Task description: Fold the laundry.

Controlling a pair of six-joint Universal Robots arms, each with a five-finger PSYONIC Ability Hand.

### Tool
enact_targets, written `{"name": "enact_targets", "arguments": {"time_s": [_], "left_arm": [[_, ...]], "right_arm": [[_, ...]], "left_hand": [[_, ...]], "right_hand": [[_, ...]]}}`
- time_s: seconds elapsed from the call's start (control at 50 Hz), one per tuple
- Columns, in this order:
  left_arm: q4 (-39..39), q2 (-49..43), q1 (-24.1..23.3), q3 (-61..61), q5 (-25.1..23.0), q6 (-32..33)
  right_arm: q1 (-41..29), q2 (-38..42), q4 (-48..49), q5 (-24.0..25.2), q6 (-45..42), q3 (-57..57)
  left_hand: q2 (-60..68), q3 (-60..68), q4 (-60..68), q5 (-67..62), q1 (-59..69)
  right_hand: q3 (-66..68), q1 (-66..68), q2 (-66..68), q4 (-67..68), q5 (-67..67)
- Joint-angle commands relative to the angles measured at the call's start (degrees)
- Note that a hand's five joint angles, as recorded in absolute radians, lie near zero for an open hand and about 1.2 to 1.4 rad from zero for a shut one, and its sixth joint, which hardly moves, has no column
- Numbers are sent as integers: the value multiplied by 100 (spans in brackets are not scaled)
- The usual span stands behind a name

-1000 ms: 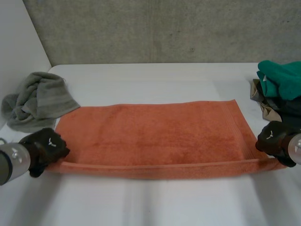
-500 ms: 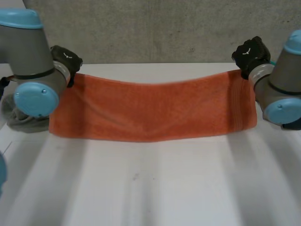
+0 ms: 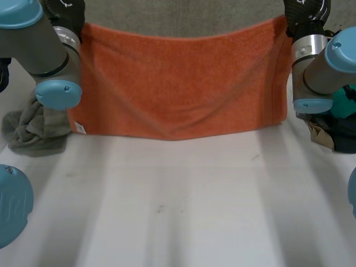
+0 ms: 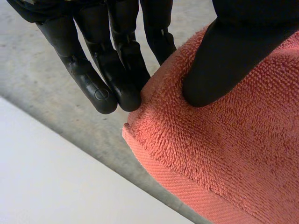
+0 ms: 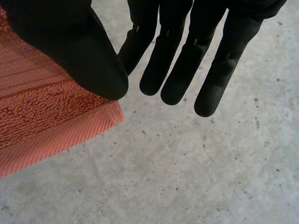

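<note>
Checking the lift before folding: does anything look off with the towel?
Nothing spilled or damaged. The orange towel hangs from both top corners, its top edge sagging mid-span. The right robot hand pins only the very corner tip under its thumb, so that hold looks slim; the left robot hand has more cloth.

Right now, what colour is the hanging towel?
The towel is plain orange; head view shows it best.
</note>
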State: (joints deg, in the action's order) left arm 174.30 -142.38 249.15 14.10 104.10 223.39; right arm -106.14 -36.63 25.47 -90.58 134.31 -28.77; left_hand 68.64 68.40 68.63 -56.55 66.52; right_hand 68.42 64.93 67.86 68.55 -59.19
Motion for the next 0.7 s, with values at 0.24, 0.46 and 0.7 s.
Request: {"name": "enact_targets", "arguments": {"time_s": [0.24,0.46,0.7], "left_arm": [[209,992,169,2666,-275,-1034],[-493,2617,687,5856,-943,-543],[-2357,4481,1997,8424,-2638,2798]], "right_arm": [[225,-1021,-1132,348,825,-2193],[901,-2461,-3582,867,-176,-4311],[2098,-3693,-5317,1447,-2991,-6070]], "left_hand": [[1136,1160,1137,-1345,1348],[1136,1160,1137,-1345,1348],[1136,1160,1137,-1345,1348]], "right_hand": [[1158,1507,1214,1145,-1081],[1158,1507,1214,1145,-1081],[1158,1507,1214,1145,-1081]]}}
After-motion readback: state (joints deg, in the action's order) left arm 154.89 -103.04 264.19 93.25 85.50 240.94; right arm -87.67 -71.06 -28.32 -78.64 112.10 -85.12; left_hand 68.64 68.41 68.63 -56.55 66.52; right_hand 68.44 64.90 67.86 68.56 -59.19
